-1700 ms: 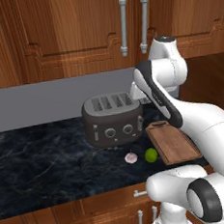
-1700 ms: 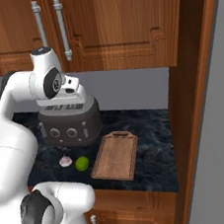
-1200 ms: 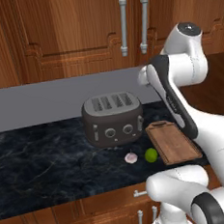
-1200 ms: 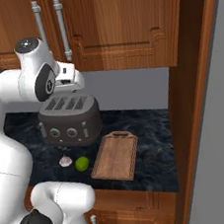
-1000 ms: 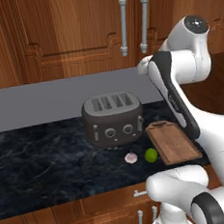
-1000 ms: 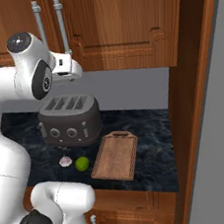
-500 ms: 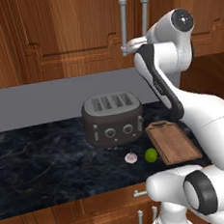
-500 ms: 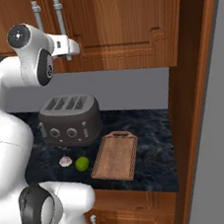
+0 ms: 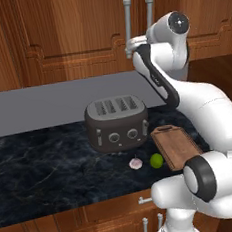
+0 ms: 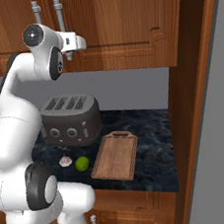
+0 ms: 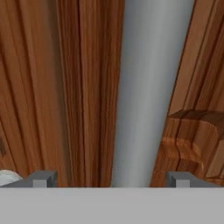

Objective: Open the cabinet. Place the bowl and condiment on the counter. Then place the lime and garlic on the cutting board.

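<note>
The cabinet [image 9: 70, 32] [image 10: 123, 23] is closed, so the bowl and condiment are hidden. My gripper [image 9: 129, 49] [image 10: 68, 53] is raised against its two silver bar handles [image 9: 127, 16] [image 10: 58, 16]. In the hand view my gripper [image 11: 111, 179] is open with one silver handle bar [image 11: 151, 87] running between its fingertips, nearer the right one. The lime [image 9: 156, 160] [image 10: 82, 163] and the garlic [image 9: 136, 163] [image 10: 65, 161] lie side by side on the counter [image 9: 42, 160] [image 10: 152, 144], just left of the cutting board [image 9: 176, 145] [image 10: 115, 156].
A dark four-slot toaster [image 9: 117, 123] [image 10: 70, 120] stands on the counter behind the garlic and lime. A tall wooden side panel [image 10: 192, 99] closes off the counter's right end. Lower cabinets run under the counter's front edge.
The arm has swung up from above the toaster to the wall cabinet's handles. The gripper has stayed open, and the counter items have not moved.
</note>
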